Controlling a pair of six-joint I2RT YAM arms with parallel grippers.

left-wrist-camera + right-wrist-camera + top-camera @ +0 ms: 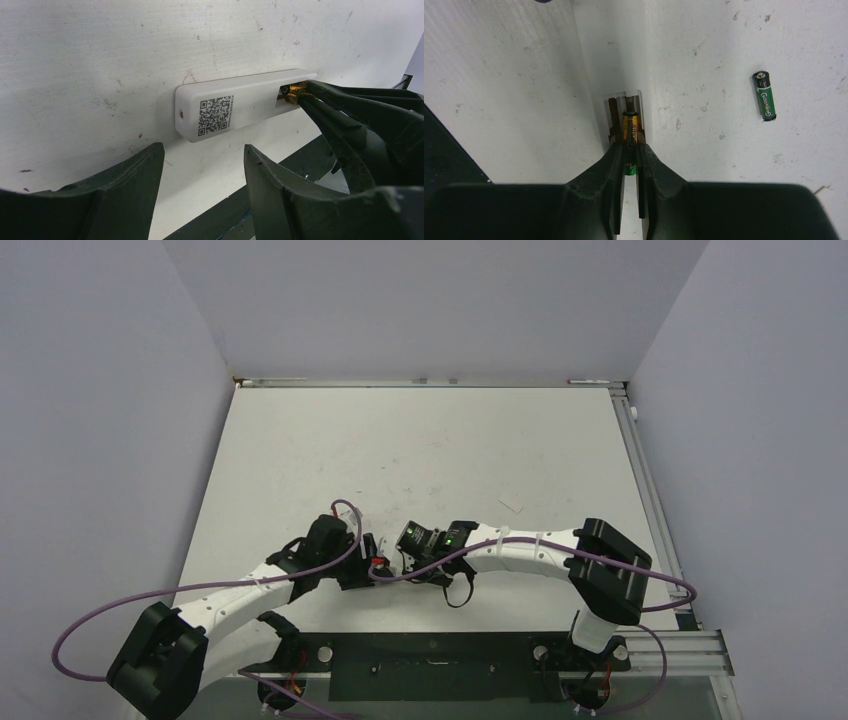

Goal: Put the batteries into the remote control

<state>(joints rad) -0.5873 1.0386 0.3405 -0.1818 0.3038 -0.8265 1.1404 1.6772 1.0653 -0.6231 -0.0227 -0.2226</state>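
Small slim white plastic remote control lies back-up on the worktop, close to the near edge and about mid-width. Its recessed battery compartment is open at one end.

Right gripper: fingers pinched on the yellow-gold cylindrical battery. The battery's leading end is inside the compartment; whether it is fully seated is hard to say from this angle.

Left gripper: fingers spread and empty, just beside the remote's other end.

The dark green cylindrical battery lies flat on the worktop, apart from the remote.

Worktop is white, scuffed and speckled, with a dark strip along the near edge. Plain pale grey walls on three sides. Purple cables trail from the arms.

Black QR code label on the remote's back. Green battery reads "GooNeng", roughly.
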